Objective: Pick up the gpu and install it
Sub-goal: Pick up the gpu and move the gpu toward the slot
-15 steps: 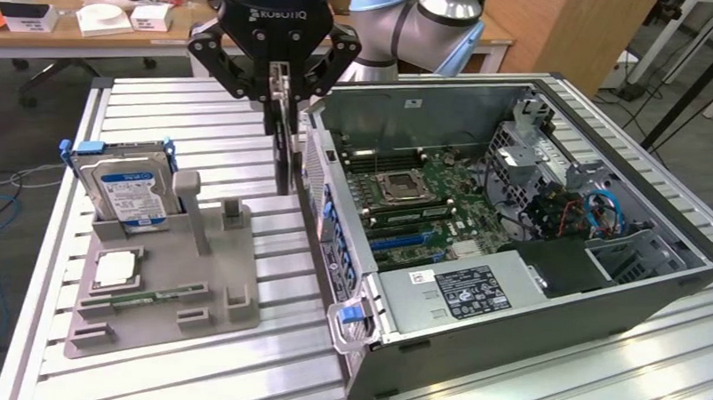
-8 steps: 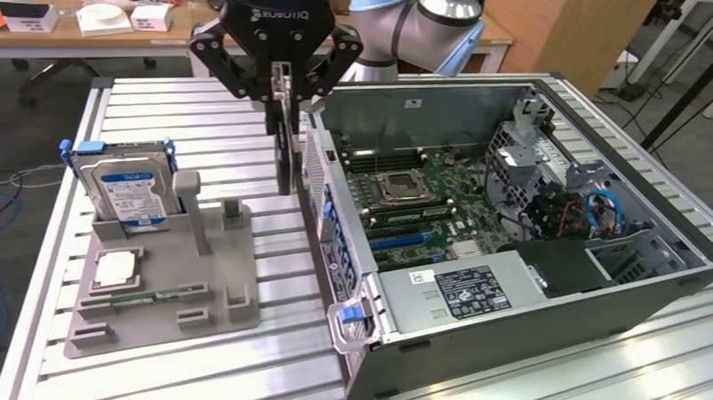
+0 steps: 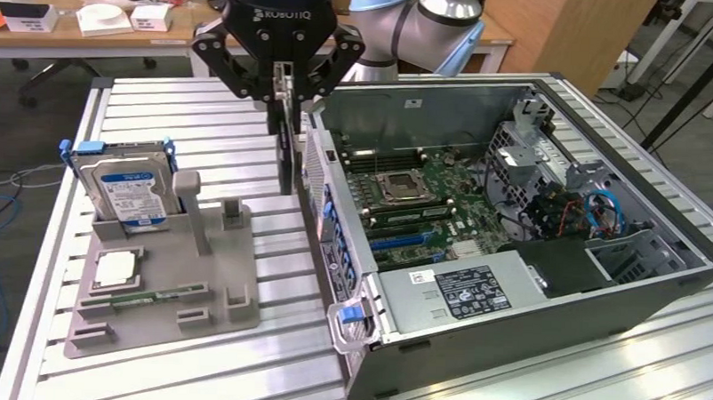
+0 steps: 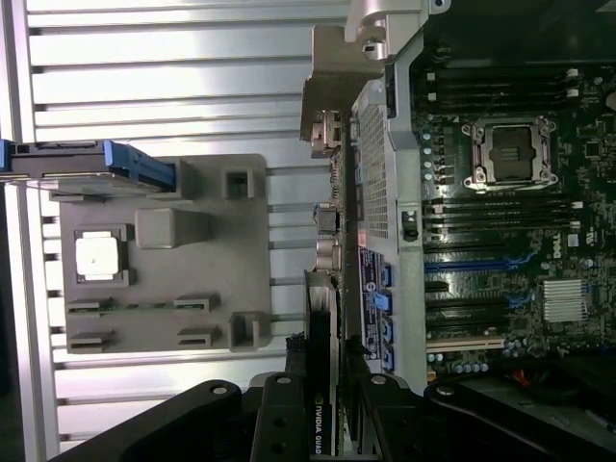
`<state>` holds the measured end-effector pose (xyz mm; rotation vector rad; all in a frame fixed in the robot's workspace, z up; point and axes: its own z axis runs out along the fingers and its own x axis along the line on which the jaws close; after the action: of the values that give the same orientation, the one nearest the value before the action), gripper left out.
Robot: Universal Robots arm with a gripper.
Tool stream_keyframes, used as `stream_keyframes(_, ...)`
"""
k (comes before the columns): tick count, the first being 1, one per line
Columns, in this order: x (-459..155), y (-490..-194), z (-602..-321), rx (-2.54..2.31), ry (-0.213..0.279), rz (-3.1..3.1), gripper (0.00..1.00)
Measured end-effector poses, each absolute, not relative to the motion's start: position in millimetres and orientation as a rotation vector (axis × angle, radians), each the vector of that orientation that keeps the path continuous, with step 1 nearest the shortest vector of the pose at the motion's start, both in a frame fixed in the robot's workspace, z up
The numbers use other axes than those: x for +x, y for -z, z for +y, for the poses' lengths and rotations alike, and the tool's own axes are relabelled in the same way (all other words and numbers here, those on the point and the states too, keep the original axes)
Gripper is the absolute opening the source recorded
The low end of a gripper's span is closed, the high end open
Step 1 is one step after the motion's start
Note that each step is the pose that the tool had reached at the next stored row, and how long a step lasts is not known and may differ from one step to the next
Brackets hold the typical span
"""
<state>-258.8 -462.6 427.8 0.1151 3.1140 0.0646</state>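
Observation:
The gpu (image 3: 288, 158) is a thin black card hanging on edge, lifted clear of the table. My gripper (image 3: 286, 104) is shut on its upper part. It hangs just outside the open computer case (image 3: 507, 330), by the case's wall on the exterior view's left, between the case and the grey holder. In the wrist view I see the gpu (image 4: 322, 327) edge-on between my fingers, with my gripper (image 4: 322, 404) clamped on it. Inside the case lies the motherboard (image 3: 428, 202) with its slots (image 4: 462, 342).
A grey fixture (image 3: 212, 266) on the slatted table holds an upright hard drive (image 3: 126, 187) with a blue label, a processor chip (image 3: 115, 267) and a green memory stick (image 3: 151, 295). Desks with boxes stand behind the table.

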Motion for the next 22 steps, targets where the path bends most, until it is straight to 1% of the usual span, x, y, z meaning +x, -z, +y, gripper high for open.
stream_keyframes(22, -254.5, -427.7, -462.6, 0.115, -0.065, 3.114, 0.26)
